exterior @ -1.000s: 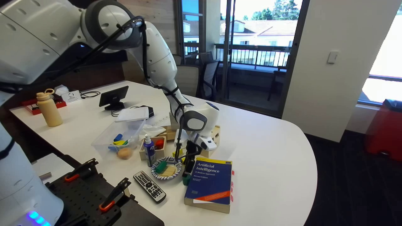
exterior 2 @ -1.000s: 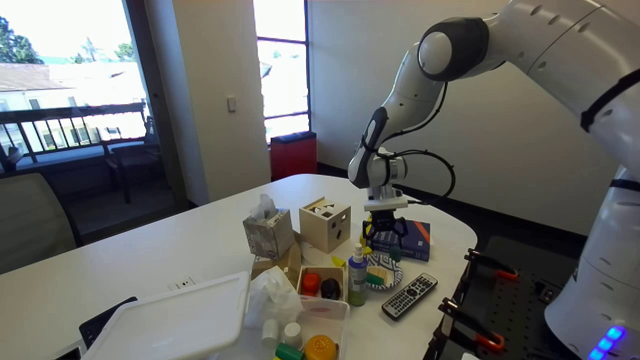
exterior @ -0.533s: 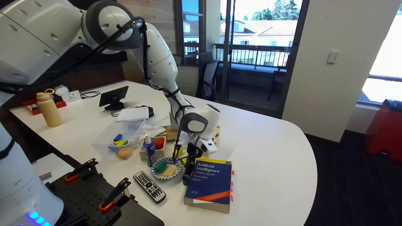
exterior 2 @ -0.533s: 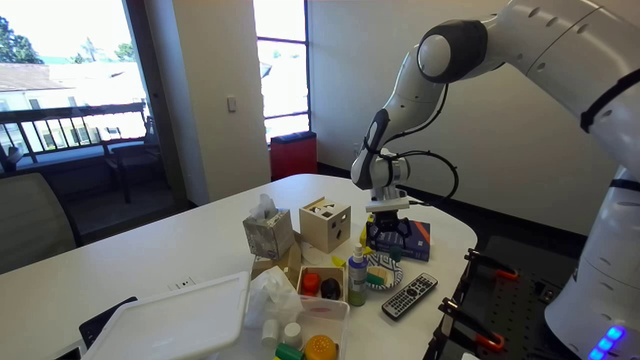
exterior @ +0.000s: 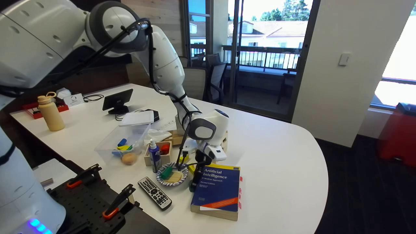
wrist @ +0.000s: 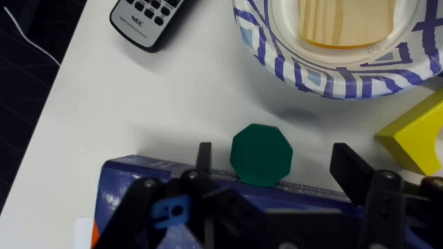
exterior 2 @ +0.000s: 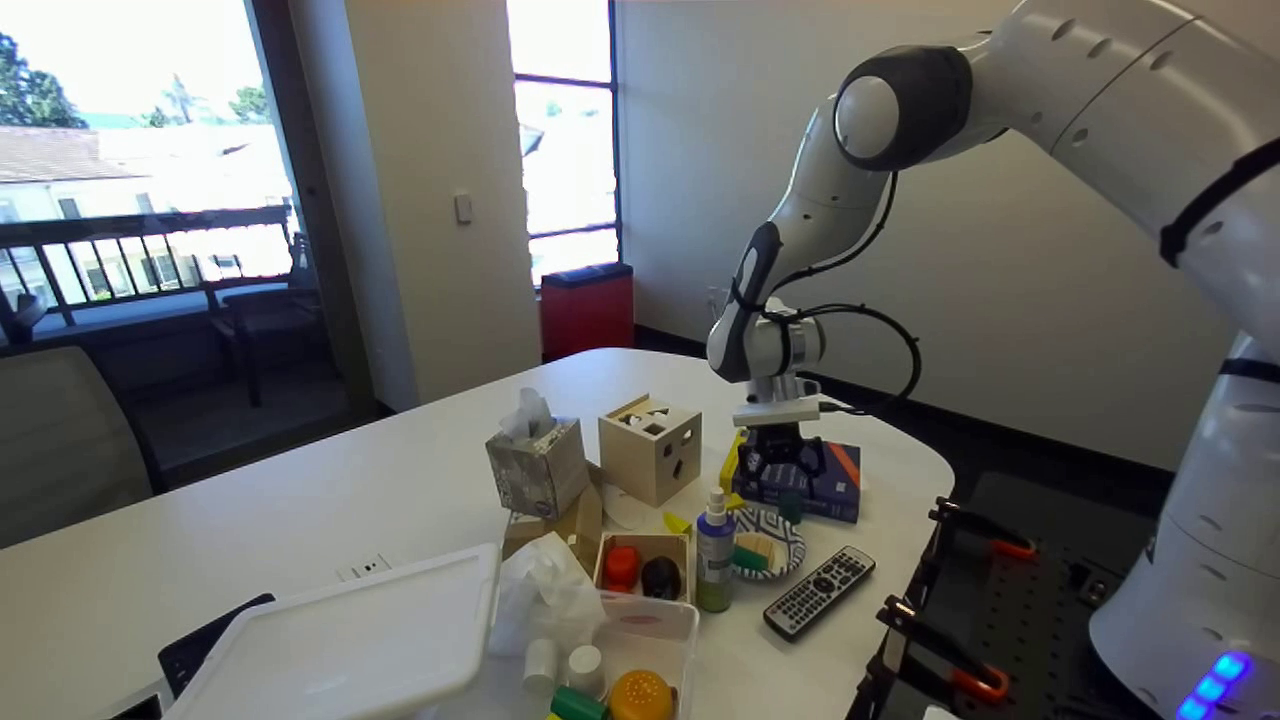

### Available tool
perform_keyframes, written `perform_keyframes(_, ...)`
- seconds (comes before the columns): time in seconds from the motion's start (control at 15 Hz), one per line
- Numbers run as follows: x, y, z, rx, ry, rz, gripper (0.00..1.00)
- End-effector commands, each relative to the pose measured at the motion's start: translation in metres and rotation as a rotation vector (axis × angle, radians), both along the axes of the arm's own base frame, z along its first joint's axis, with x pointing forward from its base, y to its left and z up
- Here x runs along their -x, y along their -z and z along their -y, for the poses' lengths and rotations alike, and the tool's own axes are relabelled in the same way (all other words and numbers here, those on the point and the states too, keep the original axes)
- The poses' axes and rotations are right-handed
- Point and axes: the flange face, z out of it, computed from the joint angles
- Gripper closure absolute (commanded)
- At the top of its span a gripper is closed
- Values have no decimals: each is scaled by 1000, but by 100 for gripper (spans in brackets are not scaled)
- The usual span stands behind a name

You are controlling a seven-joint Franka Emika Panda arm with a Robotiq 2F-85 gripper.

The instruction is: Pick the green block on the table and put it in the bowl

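The green block point(wrist: 261, 155) is dark green and eight-sided from above in the wrist view. It stands on the table against or very near the book's edge, and shows partly in both exterior views point(exterior: 192, 187) point(exterior 2: 790, 507). My gripper point(wrist: 272, 144) is open, with the block seen between its fingers, closer to the left finger and with a gap on each side. In an exterior view the gripper point(exterior 2: 786, 478) appears above the block. The bowl point(wrist: 341, 84), white with blue pattern, is beside the block; its rim shows in both exterior views point(exterior: 159, 179) point(exterior 2: 797, 548). It holds another green piece point(exterior: 166, 173) and a wooden piece point(exterior: 175, 177).
A thick blue book point(exterior: 217, 188) lies under the gripper's side. A remote point(exterior: 155, 192), a purple spray bottle point(exterior 2: 714, 560) and a wooden box point(exterior 2: 640, 545) surround the bowl. A yellow piece point(wrist: 415, 138) lies near the right finger. The wooden cube box point(exterior 2: 650, 450) stands farther back.
My gripper has shifted slightly toward the book and a little lower. It stays open. The green block and the bowl have not moved.
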Motion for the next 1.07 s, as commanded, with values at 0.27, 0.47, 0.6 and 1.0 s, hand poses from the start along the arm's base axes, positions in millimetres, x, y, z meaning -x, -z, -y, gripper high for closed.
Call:
perform_keyframes(0.27, 3, -2, -6, 27, 19, -4, 73)
perform_keyframes(0.47, 0, -5, -9, 25, 15, 4, 80)
perform_keyframes(0.6, -1, -7, -13, 23, 11, 9, 80)
perform_keyframes(1.0, -9, -34, -19, 45, 8, 36, 80)
